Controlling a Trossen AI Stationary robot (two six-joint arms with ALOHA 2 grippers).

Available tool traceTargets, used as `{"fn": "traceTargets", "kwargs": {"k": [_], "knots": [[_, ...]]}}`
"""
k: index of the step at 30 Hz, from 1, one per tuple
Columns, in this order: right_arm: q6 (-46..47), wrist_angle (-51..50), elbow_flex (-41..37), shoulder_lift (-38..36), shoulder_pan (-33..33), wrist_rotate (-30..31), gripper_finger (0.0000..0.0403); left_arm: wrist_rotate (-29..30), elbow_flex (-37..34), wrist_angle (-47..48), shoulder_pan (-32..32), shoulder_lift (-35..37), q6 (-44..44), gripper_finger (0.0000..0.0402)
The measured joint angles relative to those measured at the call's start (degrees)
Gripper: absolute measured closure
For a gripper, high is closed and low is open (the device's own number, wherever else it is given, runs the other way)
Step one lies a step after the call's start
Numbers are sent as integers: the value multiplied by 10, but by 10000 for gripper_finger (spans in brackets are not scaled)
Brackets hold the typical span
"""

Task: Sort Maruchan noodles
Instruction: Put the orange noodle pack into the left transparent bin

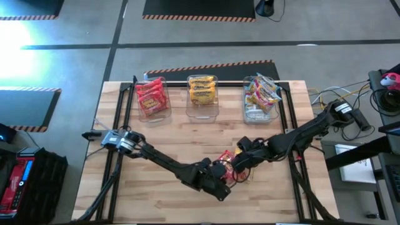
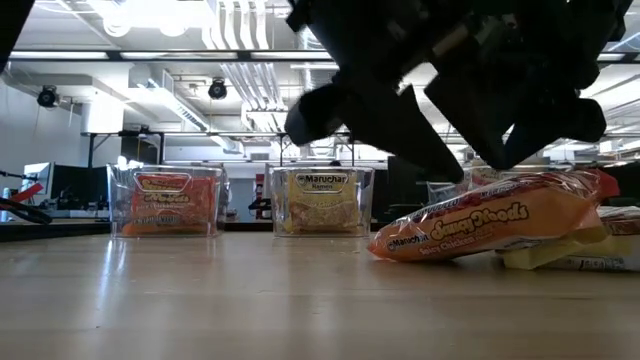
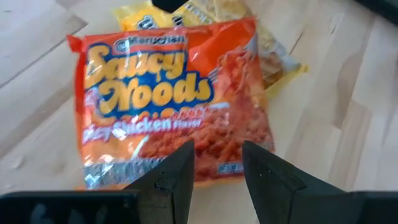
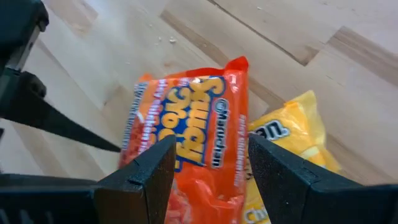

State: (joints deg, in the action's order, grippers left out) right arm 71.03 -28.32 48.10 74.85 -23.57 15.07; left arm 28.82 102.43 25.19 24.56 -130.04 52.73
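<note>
Maruchan noodles, an orange-red crinkly plastic packet (image 3: 171, 99) printed "Saucy Noods", lies flat on the pale wooden table (image 1: 169, 137) directly beneath both grippers, resting partly on a yellow crinkly plastic packet (image 4: 292, 149) that pokes out from under it. The left gripper (image 3: 217, 180) hovers just above the near edge of the orange-red packet, its two dark fingers (image 3: 177, 180) set a narrow gap apart with nothing pinched between them; the packet's printed face shows through that gap. The right gripper (image 4: 208, 180) hangs over the same packet from the opposite side, its fingers (image 4: 146, 180) spread wider, spanning only part of the packet's width (whether the tips touch the wrapper cannot be told). In the right wrist view the left arm's dark finger shows just beside the packet's far side. From table height the orange-red packet (image 2: 480, 230) sits tilted, one end raised on the yellow one (image 2: 545, 252), with both dark arms crowding right above it.

Well beyond the grippers, at the far edge of the table, three clear plastic bins stand in a row: one (image 1: 152, 99) holding red packets, one (image 1: 202, 94) holding yellow-orange packets, and one (image 1: 259, 100) holding pink-and-yellow multicoloured packets. All three are well apart from the two packets under the grippers.
</note>
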Motion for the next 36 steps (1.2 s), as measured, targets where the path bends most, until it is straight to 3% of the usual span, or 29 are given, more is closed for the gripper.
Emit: {"fn": "traceTargets", "kwargs": {"k": [3, 11, 26, 36], "knots": [[-7, 0, 0, 0, 0, -1, 211, -7, -19, -35, -2, 0, 2, 284], [-30, -3, 0, -1, 0, -27, 211, -8, -37, 3, -3, -3, 30, 297], [-36, 20, 0, -1, 0, -51, 211, -9, -100, -33, -7, -3, 66, 318], [-45, 11, 0, -2, 7, -50, 211, -8, -104, -44, -5, -3, 71, 318]]}}
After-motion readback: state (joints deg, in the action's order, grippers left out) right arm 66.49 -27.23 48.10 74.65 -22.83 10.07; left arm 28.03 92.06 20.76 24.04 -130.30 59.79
